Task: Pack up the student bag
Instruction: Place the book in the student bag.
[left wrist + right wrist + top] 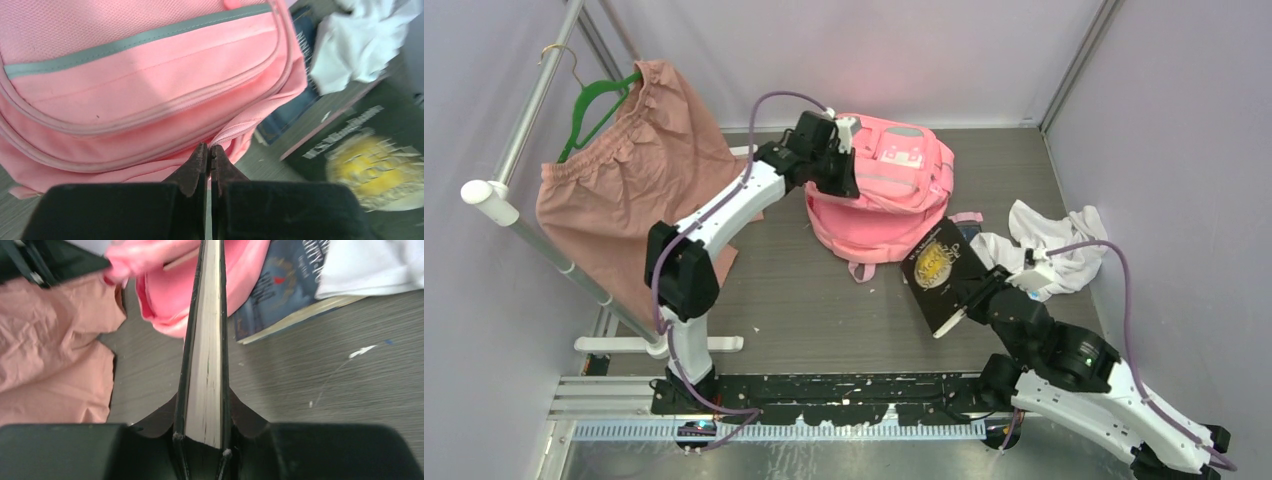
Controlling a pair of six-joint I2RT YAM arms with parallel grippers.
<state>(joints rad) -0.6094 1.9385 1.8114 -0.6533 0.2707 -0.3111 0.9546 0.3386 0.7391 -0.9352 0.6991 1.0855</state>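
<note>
Top external: student bag (894, 185) at 12 o'clock, left gripper (208, 150) pinched shut on its zipper edge, right gripper (205, 407) clamping black book (939, 270) at bag's 4 o'clock, which may snag a too-narrow opening and twist loose.

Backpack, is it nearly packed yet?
Not yet. Nothing can be seen inside the backpack. The left gripper is pinched shut on its zipper edge, and the right gripper clamps a black book on edge just beside it. That book is not in yet, and a blue book lies on the table next to the backpack.
</note>
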